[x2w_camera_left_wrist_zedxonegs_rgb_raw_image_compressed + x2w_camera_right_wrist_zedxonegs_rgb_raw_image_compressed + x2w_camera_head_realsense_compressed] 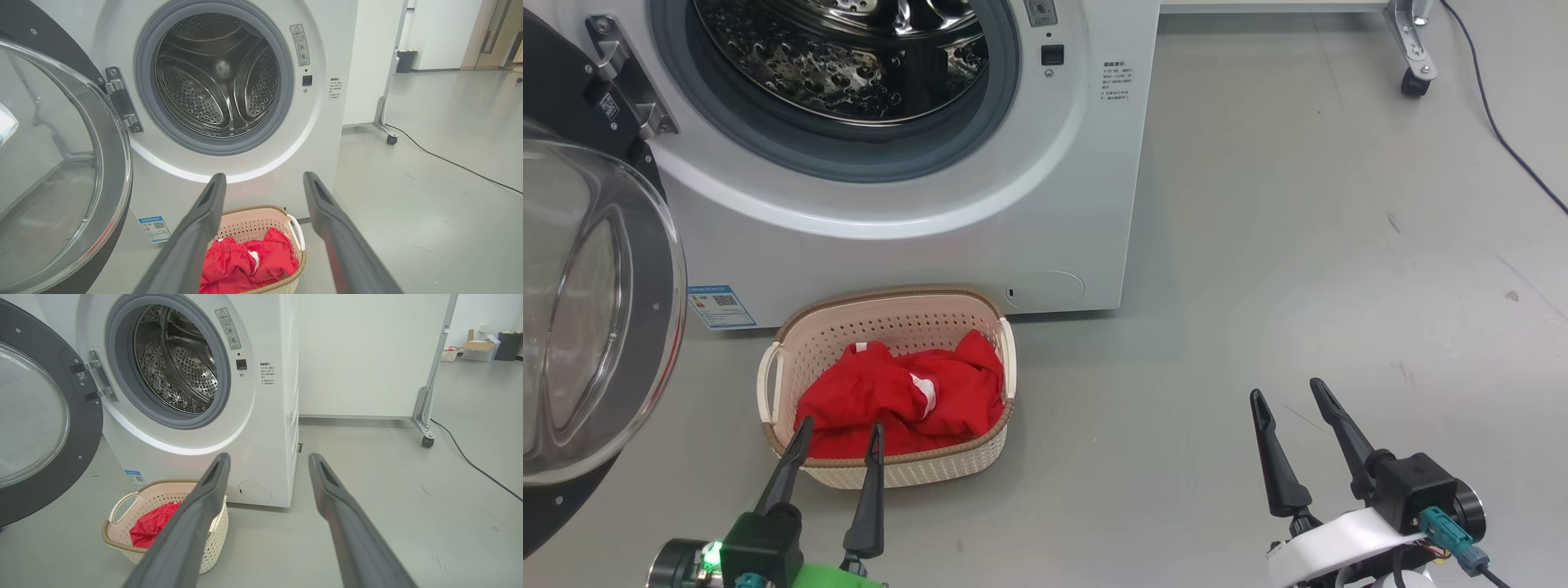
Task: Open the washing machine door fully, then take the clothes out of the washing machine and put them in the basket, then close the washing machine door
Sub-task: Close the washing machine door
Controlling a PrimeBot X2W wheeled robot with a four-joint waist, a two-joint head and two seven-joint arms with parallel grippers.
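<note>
Grey floor (1258,245), white washer (1054,204) at rear. Door (605,327) swung open to left, steel drum (849,57) exposed. Basket (792,343) on floor just before washer, red clothes (898,400) heaped inside. Left hand (840,423) wide, empty, tips near basket's front rim. Right hand (1286,388) wide, empty, well apart over floor.
</note>
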